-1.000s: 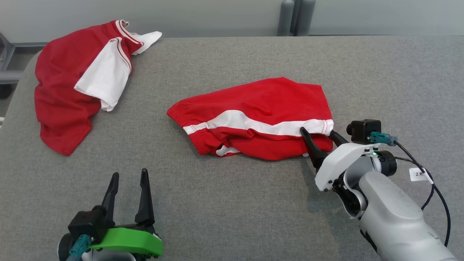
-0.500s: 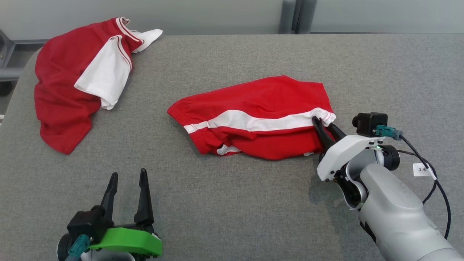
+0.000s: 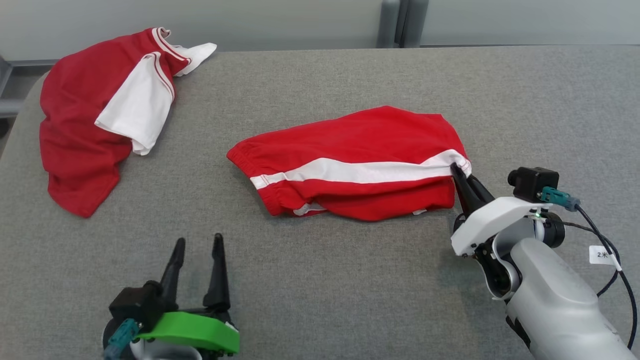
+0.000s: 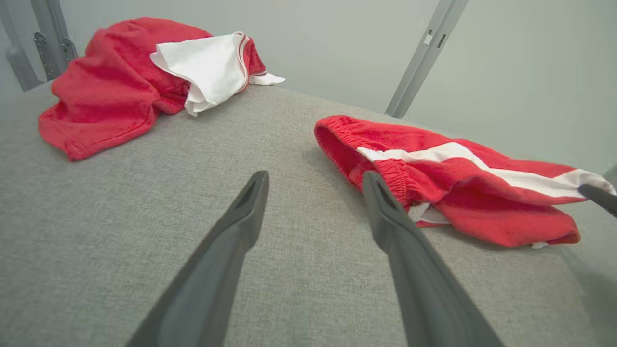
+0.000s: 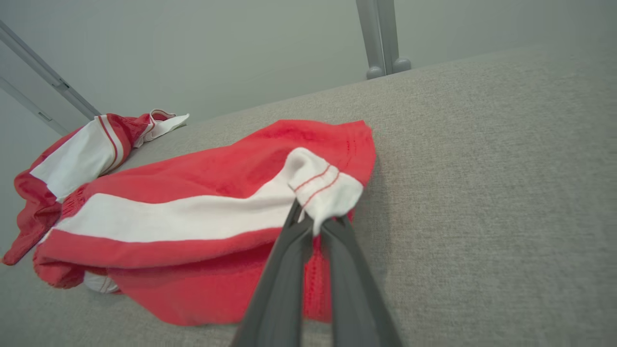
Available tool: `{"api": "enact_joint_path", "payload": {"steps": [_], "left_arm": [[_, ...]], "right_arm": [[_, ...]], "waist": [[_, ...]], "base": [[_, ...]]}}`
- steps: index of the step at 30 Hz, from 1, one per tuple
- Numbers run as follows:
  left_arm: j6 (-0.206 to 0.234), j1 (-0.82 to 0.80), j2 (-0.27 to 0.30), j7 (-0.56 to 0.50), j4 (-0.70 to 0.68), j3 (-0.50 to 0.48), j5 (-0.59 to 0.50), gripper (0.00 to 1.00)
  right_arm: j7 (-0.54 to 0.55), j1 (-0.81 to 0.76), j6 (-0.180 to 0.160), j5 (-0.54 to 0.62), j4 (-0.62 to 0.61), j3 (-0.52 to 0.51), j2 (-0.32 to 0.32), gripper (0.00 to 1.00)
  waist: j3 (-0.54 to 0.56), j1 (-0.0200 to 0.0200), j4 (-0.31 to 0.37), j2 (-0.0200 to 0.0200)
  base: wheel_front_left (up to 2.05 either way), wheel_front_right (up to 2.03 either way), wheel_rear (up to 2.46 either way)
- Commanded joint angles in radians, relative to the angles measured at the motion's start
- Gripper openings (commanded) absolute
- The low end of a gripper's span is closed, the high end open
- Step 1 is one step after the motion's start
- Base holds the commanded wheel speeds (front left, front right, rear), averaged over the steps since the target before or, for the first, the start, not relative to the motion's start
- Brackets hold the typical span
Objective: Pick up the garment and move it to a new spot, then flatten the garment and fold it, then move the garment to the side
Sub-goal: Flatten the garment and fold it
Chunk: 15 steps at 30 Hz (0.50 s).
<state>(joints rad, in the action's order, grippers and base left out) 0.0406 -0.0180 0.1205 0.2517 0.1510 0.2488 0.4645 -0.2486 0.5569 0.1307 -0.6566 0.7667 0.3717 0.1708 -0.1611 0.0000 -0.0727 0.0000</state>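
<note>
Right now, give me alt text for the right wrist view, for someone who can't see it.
The right gripper is shut on the white-striped hem corner of the red shorts, which lie on a grey fabric table. A red and white shirt lies crumpled beyond them, at the far left.

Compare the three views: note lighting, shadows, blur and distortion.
Head view: even, soft light, sharp, faint shadow on the table beside the right arm. Left wrist view: wide-angle stretch, left fingers slightly soft near the lens. Right wrist view: right fingers blurred close up, shorts sharper.
</note>
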Motion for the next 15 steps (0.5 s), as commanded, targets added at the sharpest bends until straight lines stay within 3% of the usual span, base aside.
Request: {"api": "enact_joint_path", "payload": {"steps": [1, 8, 15], "left_arm": [[-0.022, -0.031, -0.007, -0.008, 0.008, 0.014, 0.016, 1.0], [-0.105, -0.138, -0.038, -0.078, 0.121, 0.096, 0.07, 1.0], [-0.12, -0.252, -0.06, -0.095, 0.273, 0.106, 0.134, 1.0]], "right_arm": [[-0.007, -0.023, 0.0, 0.004, -0.02, -0.007, 0.011, 0.0], [0.006, -0.063, 0.0, 0.032, -0.067, -0.039, 0.025, 0.0], [0.026, -0.06, 0.0, 0.058, -0.079, -0.063, 0.016, 0.0]], "waist": [[0.0, 0.0, 0.008, 0.0], [-0.002, 0.0, 0.031, 0.0], [-0.007, 0.0, 0.052, 0.0]], "base": [[0.0, 0.0, 0.0], [0.0, 0.0, 0.0], [0.0, 0.0, 0.0]]}}
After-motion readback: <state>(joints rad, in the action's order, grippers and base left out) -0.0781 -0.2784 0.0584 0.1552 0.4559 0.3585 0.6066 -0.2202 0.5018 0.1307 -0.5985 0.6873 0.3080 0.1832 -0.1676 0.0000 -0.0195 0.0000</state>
